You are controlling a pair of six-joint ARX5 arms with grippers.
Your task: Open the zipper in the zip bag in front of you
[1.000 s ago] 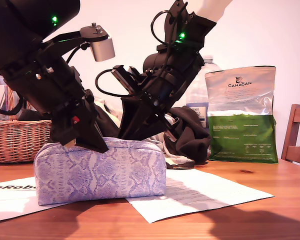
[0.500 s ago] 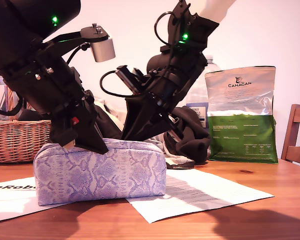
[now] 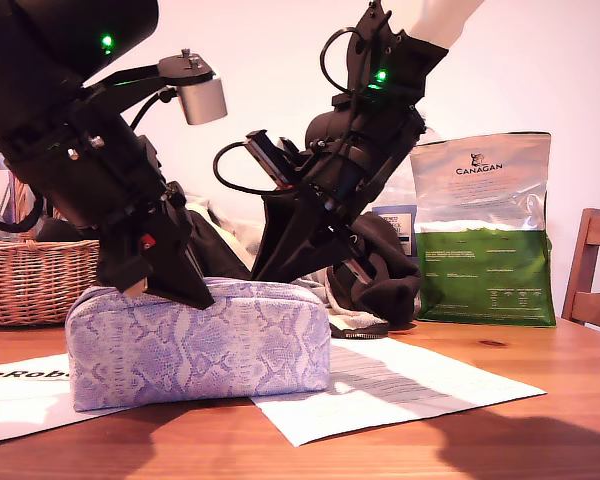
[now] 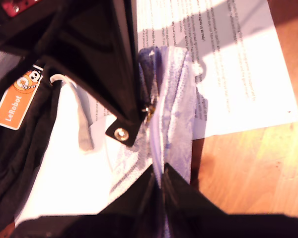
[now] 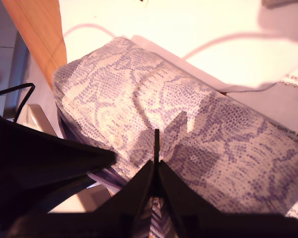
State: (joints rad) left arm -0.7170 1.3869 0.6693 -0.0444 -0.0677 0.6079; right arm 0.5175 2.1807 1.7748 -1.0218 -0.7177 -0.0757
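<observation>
Both pincers down on the zip bag, zipper not visibly opened

Going across the exterior view from its left: wicker basket (image 3: 35, 280) at the back, then my first gripper (image 3: 193, 293), jaws squeezed tight on the top seam of the zip bag (image 3: 200, 345). The bag sits upright on the wooden table (image 3: 540, 400), partly on a printed paper sheet (image 3: 410, 385), towards that view's left. Next is my second gripper (image 3: 267, 274), tips pressed together right at the zipper (image 4: 150, 94). It looks like it's pinching the little pull, though the tab itself is mostly hidden. Behind it there's a heap of black cloth (image 3: 385, 260), then a silver-and-green Canagan bag (image 3: 485, 240).
</observation>
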